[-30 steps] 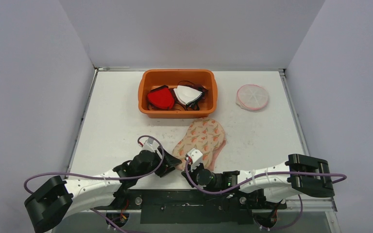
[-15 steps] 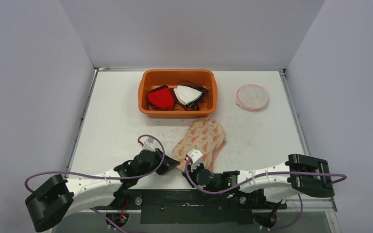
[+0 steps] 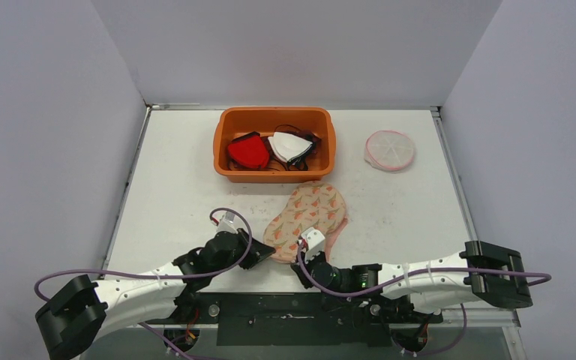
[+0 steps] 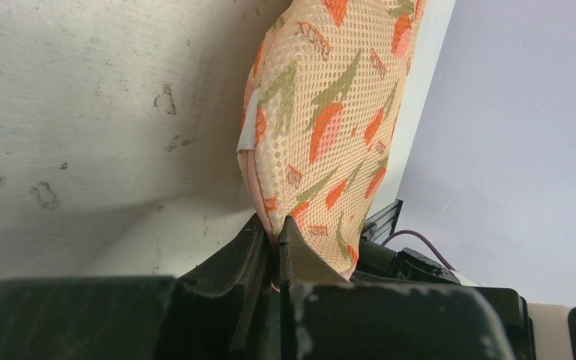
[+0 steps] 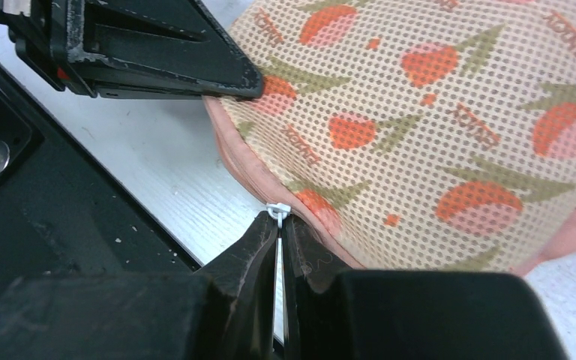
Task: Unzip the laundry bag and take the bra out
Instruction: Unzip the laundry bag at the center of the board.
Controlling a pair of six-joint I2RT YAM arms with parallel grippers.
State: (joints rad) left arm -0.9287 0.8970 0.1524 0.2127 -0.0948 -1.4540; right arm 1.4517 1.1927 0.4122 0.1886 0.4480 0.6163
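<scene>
Since a second ago my left hand has snapped closed and my right hand has shifted a little to the right. The left hand now pinches the near edge of the mesh laundry bag, which stretches away ahead of it on the table. The right hand, just beside the left hand's fingertips, is pressed together on the white zipper pull at the bag's pink seam.
</scene>
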